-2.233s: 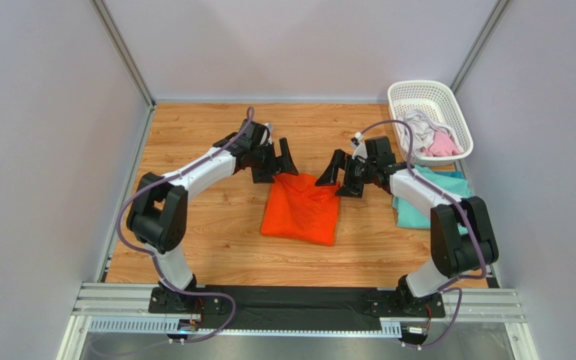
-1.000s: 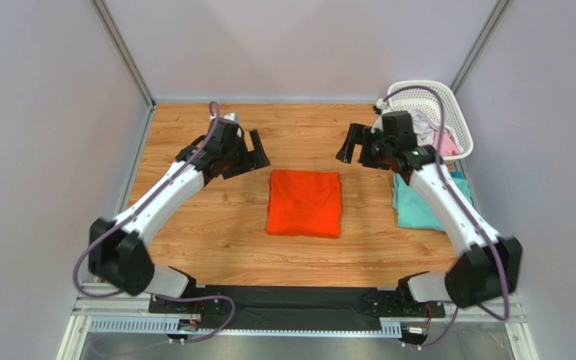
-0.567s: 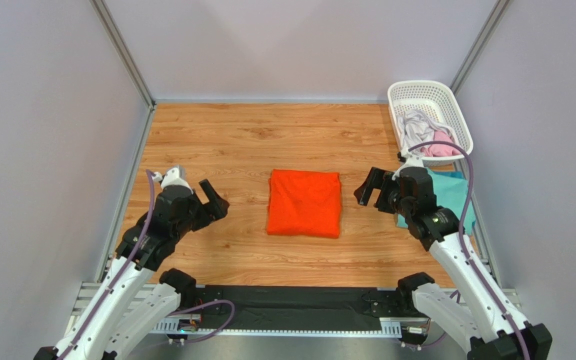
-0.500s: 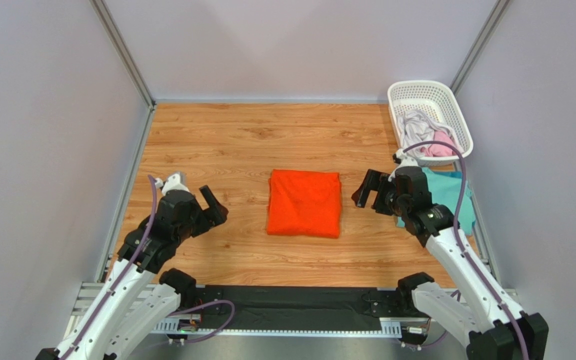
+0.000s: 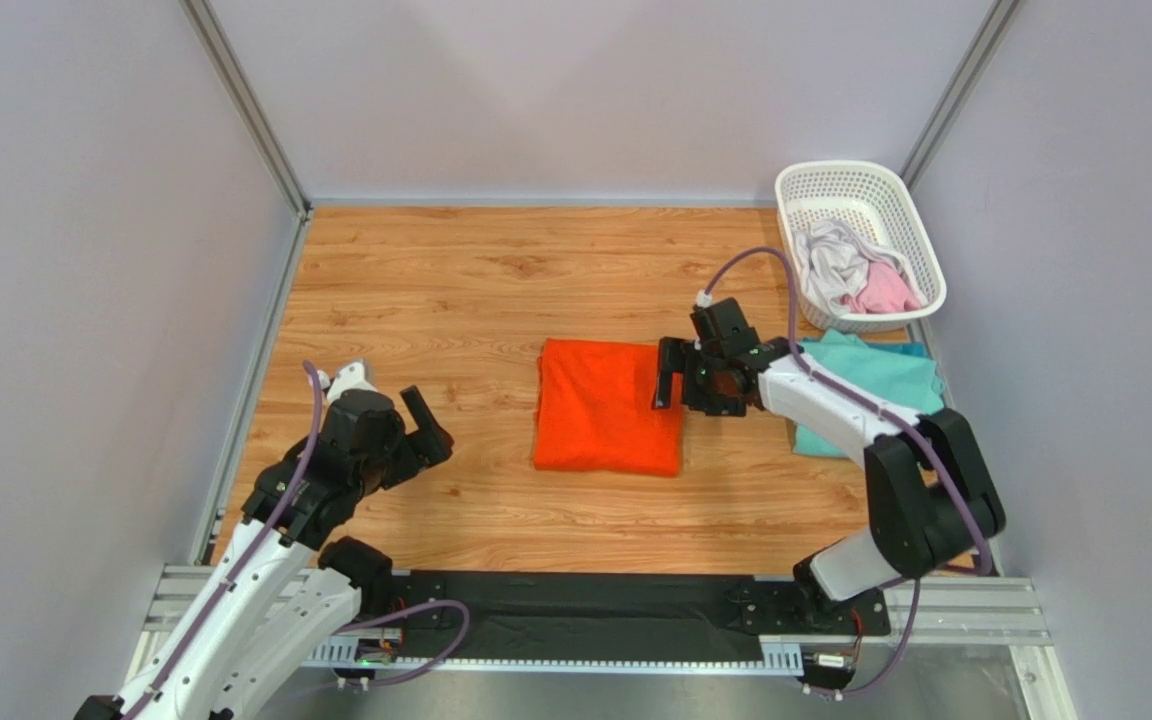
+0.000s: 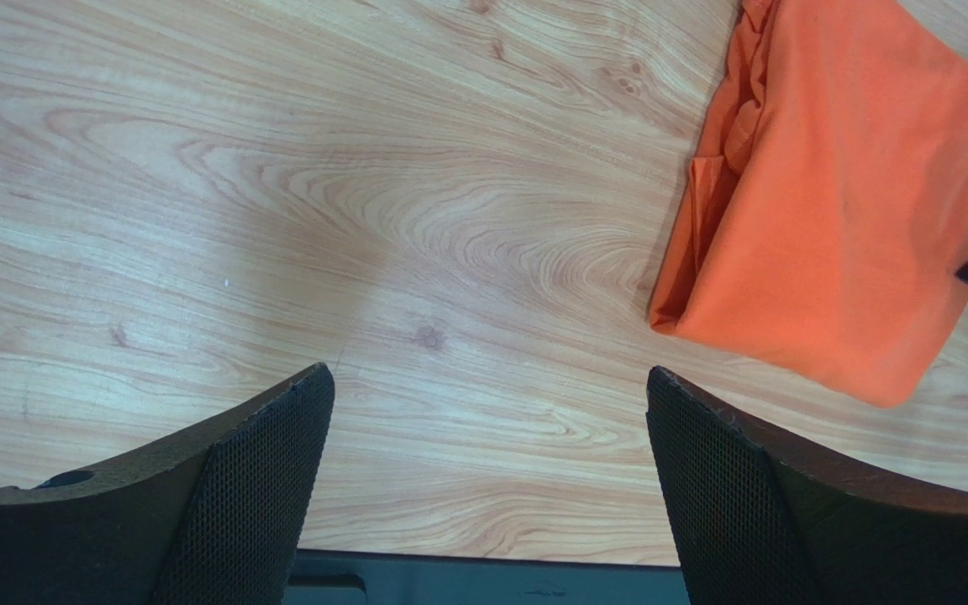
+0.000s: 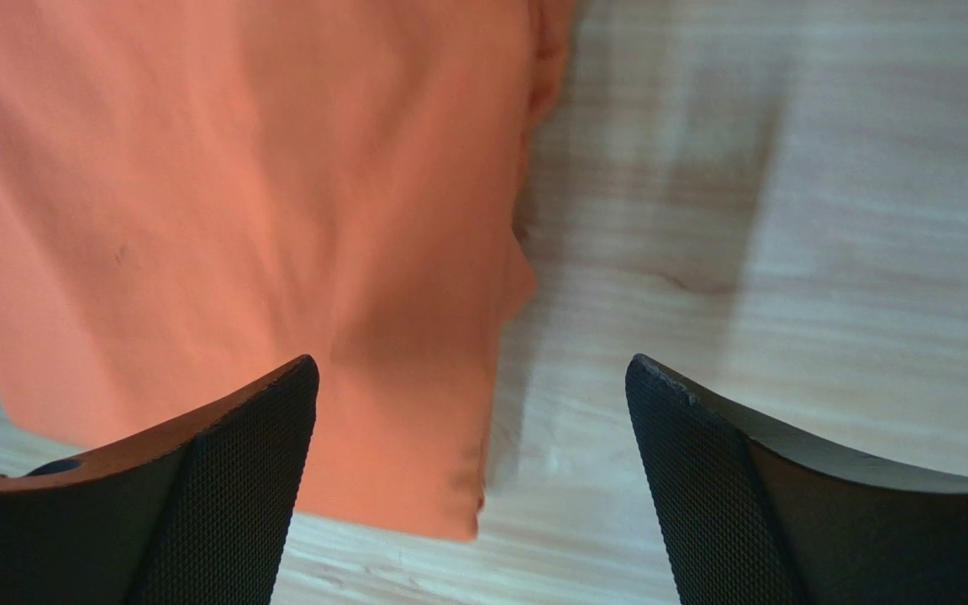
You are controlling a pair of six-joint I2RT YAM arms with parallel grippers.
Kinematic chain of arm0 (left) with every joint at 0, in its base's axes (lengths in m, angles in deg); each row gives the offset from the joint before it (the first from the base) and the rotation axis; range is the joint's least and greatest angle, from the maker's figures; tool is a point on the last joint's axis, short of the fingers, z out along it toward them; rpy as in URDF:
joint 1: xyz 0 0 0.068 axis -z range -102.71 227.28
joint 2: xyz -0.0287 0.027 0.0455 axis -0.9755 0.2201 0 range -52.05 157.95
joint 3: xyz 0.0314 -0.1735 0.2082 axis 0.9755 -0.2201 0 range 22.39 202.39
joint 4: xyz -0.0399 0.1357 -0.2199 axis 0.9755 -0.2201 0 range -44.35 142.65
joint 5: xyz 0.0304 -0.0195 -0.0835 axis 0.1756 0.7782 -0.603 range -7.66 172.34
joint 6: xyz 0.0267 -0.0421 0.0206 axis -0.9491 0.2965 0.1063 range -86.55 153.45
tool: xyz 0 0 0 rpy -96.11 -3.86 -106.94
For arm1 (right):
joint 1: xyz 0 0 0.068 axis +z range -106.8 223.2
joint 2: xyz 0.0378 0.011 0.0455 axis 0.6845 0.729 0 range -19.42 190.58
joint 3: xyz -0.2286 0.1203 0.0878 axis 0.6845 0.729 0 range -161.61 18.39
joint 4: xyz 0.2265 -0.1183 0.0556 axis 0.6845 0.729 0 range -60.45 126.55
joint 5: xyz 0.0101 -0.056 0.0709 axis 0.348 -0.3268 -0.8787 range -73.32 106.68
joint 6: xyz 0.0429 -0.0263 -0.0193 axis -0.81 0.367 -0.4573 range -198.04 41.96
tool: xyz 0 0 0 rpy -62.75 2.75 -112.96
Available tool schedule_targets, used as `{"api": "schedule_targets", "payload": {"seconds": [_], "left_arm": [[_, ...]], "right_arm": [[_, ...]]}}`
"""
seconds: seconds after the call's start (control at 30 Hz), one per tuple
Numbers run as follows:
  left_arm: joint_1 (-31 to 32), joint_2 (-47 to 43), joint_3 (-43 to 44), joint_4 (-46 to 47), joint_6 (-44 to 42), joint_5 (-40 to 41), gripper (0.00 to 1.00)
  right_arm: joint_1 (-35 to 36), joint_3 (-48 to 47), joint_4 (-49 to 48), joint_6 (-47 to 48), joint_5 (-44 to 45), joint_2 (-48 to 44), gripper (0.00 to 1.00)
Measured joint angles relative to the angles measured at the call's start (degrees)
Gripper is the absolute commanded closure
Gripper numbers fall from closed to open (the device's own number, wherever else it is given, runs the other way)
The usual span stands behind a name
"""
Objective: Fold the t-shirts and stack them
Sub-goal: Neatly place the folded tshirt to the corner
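Observation:
A bright orange t-shirt (image 5: 605, 405) lies folded into a rectangle at the middle of the wooden table (image 5: 447, 285). My right gripper (image 5: 672, 381) hovers open over its right edge. In the right wrist view that edge of the orange t-shirt (image 7: 262, 189) runs between the fingers of the right gripper (image 7: 470, 362), which hold nothing. My left gripper (image 5: 419, 434) stands open and empty over bare wood to the left of the shirt. The left wrist view has the left gripper (image 6: 487, 373) low and the orange t-shirt (image 6: 830, 214) at the upper right. A teal t-shirt (image 5: 886, 383) lies folded at the right.
A white lattice basket (image 5: 838, 183) sits at the far right corner, holding a crumpled pale shirt (image 5: 835, 258) and a pink one (image 5: 887, 288). Grey walls close in the table on three sides. A black rail (image 5: 582, 600) runs along the near edge.
Both arms pulled back from the orange shirt's far edge toward the near side. In the last half second the right gripper swung left from beside the teal shirt onto the orange shirt's right edge.

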Motion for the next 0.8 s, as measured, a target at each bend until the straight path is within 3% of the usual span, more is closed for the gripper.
{"api": "schedule_targets", "payload": {"seconds": [0.3, 0.67, 0.77, 0.8], "left_arm": [[0.0, 0.3, 0.0, 0.1, 0.0, -0.1, 0.0], [0.0, 2.0, -0.3, 0.1, 0.0, 0.0, 0.0], [0.0, 2.0, -0.3, 0.1, 0.0, 0.0, 0.0], [0.0, 2.0, -0.3, 0.1, 0.0, 0.0, 0.0]], "right_arm": [[3.5, -6.4, -1.5, 0.1, 4.2, 12.8, 0.22], [9.1, -9.4, -2.8, -1.4, 8.1, 16.9, 0.64], [9.9, -9.3, -3.5, -2.3, 8.5, 17.0, 0.79], [10.2, -9.3, -3.5, -2.3, 8.9, 16.9, 0.88]]}}
